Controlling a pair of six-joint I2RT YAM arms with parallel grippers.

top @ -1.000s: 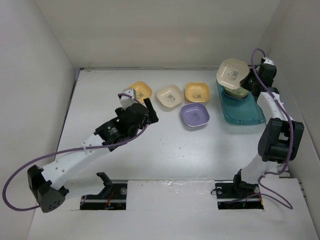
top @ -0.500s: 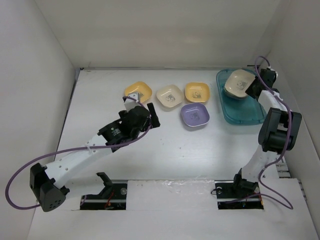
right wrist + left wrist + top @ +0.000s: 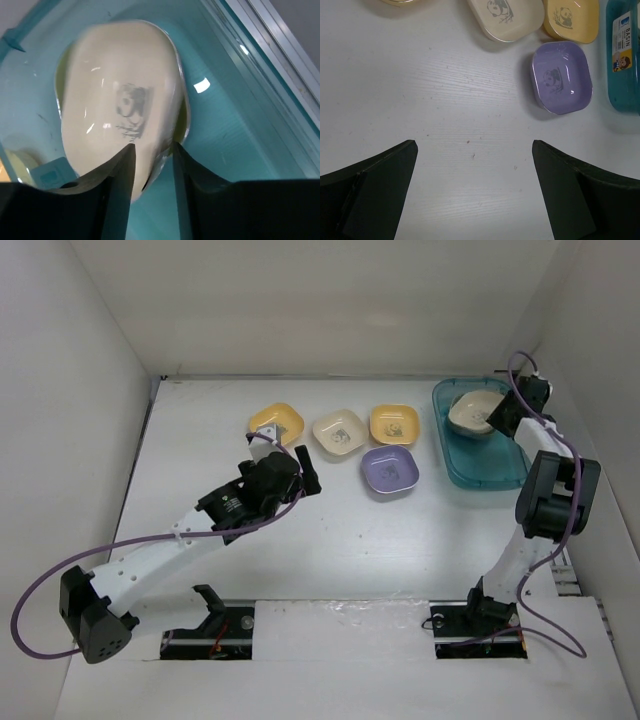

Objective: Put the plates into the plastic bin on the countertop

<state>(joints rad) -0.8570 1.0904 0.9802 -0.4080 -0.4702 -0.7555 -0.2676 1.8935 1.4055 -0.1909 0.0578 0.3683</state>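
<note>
Four plates lie in the open on the countertop [image 3: 300, 550]: a yellow one [image 3: 276, 422], a cream one [image 3: 339, 431], an orange-yellow one [image 3: 394, 424] and a purple one [image 3: 389, 470]. The teal plastic bin [image 3: 490, 475] stands at the right. My right gripper [image 3: 497, 412] is opening at the rim of a cream plate [image 3: 120, 100], which is tilted low inside the bin [image 3: 240, 125] on top of a greenish plate [image 3: 183, 117]. My left gripper [image 3: 474, 145] is open and empty above bare countertop, with the purple plate [image 3: 562, 77] ahead to its right.
White walls close in the countertop on the left, back and right. The right wall is close behind the bin. In the left wrist view the bin's labelled end [image 3: 625, 60] shows at the right edge.
My right gripper has lowered the cream plate from above the bin down into it. My left arm moved slightly nearer and then stayed still.
</note>
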